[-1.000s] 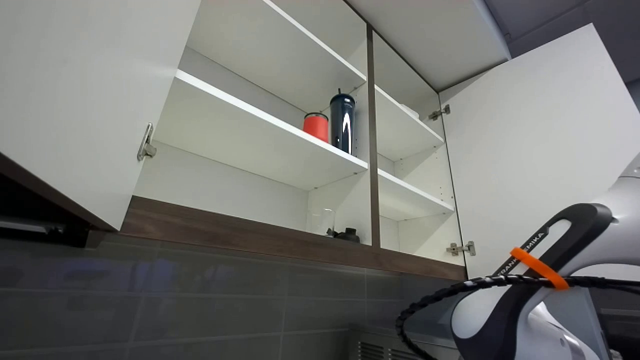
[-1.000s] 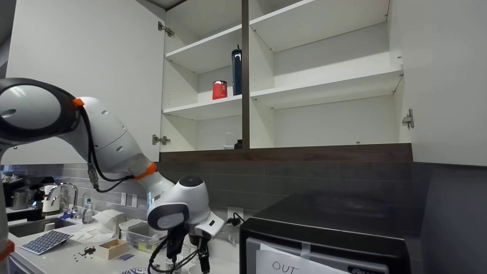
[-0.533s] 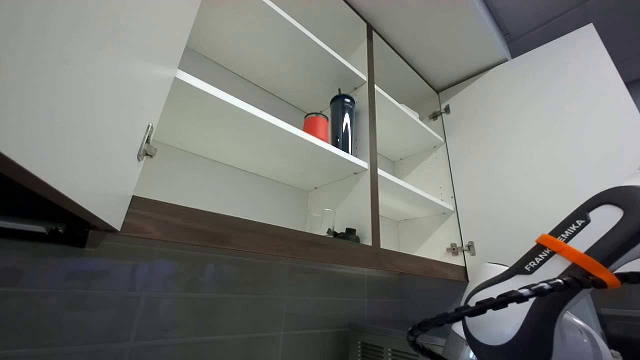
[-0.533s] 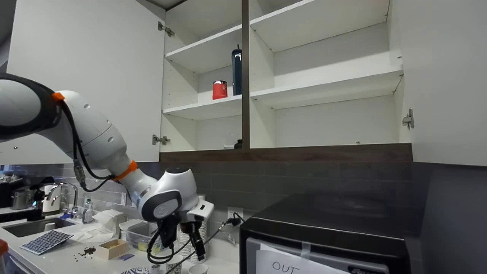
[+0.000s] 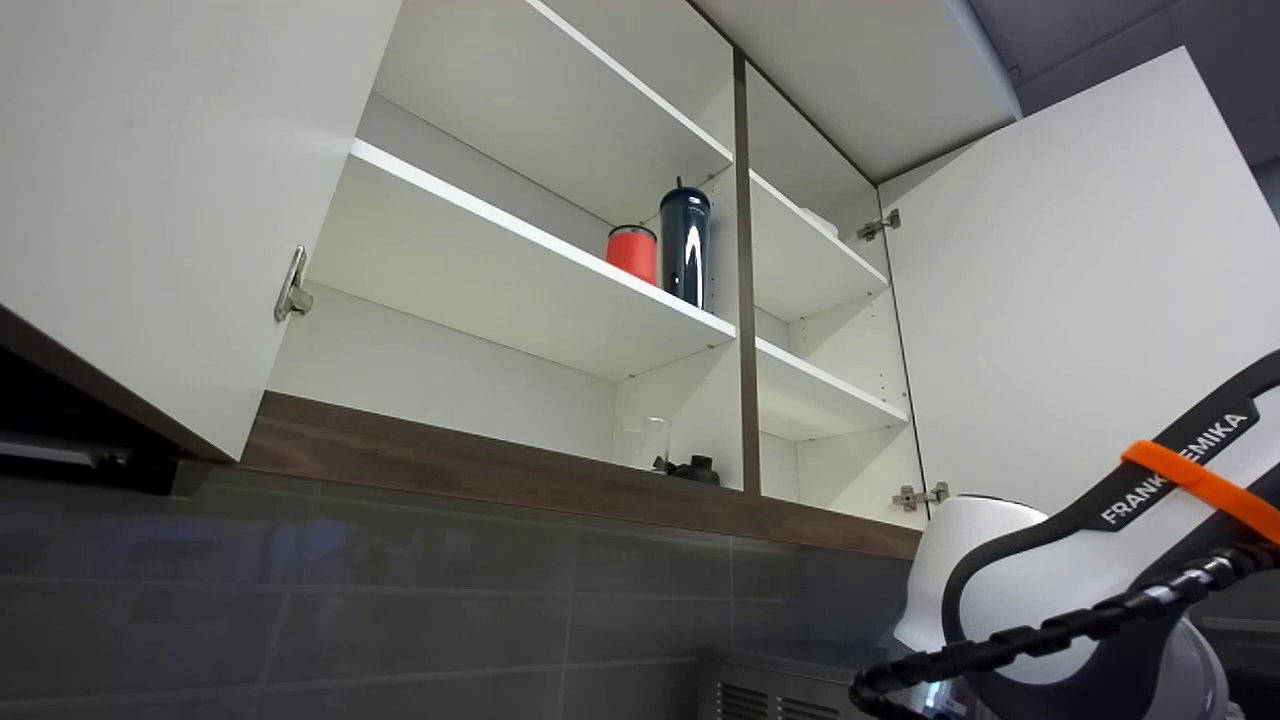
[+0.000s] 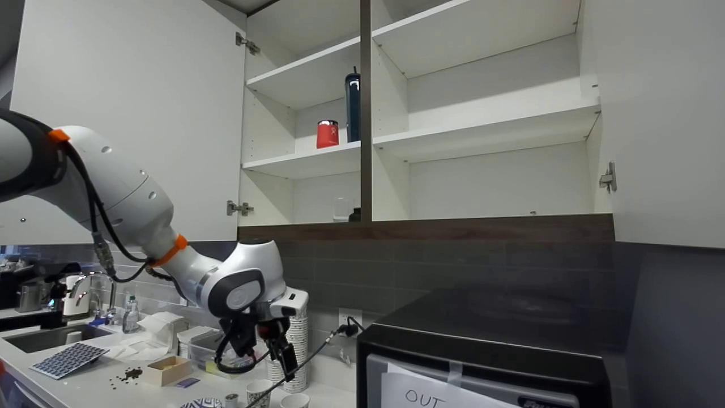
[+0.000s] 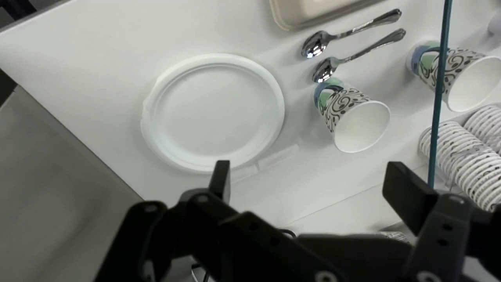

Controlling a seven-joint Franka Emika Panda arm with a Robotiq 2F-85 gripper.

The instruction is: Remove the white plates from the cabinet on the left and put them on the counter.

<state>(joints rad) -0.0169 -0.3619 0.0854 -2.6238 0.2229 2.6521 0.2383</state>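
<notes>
Here we are over the counter, gripper spread wide and nothing between its fingers! Flat on that pale top lies a white plate, single or a thin stack, we can't tell. One finger overlaps its rim in the wrist view; whether they touch, we can't say. High up in the cabinet, doors swung back, an exterior view shows something white, too little to name. Our call: this looks like just after letting go, with backing off under way. We want to keep rising, fingers well apart, so neither drags that rim. Mind the paper cup near the plate, and watch the cord passing by the far finger: a sideways swing could snag it! Then, should that be more plates up there, we'd go in level and pinch one edge.
</notes>
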